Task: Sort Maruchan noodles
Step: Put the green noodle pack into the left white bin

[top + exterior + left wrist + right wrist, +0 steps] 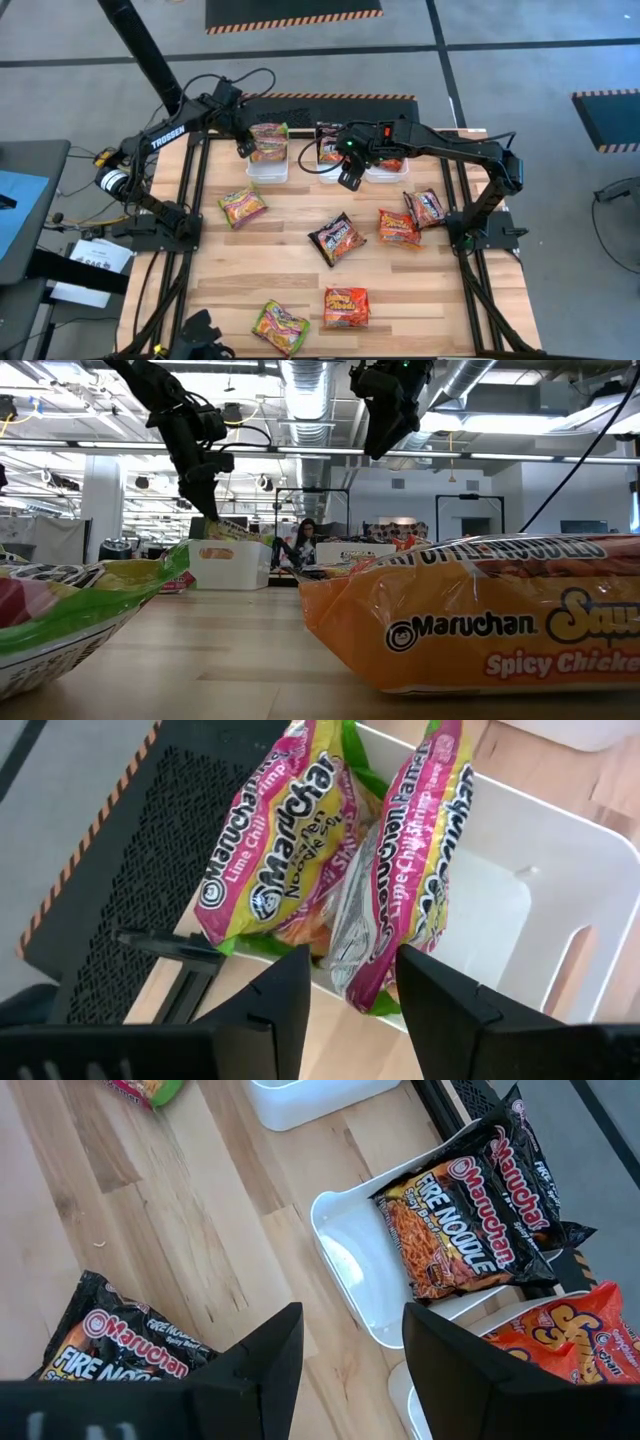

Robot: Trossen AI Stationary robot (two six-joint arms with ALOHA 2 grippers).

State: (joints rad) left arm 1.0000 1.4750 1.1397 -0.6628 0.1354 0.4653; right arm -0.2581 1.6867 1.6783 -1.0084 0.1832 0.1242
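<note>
Two green-edged Maruchan packets (330, 860) stand in the left white tub (268, 165), leaning on its far rim. Two black packets lie in the middle tub (330, 155), and an orange one (560, 1330) lies in the right tub (386, 168). Loose on the table are green packets (241, 206) (280, 326), black packets (336, 238) (427, 207) and orange packets (398, 227) (346, 307). My left gripper (350, 995) is open and empty above the left tub's left side. My right gripper (350, 1355) is open and empty above the table in front of the middle tub.
The three tubs stand in a row along the table's far edge, with a black perforated panel (110, 870) behind them. In the low view an orange packet (480, 620) and a green packet (70, 600) fill the foreground. Bare wood lies between the loose packets.
</note>
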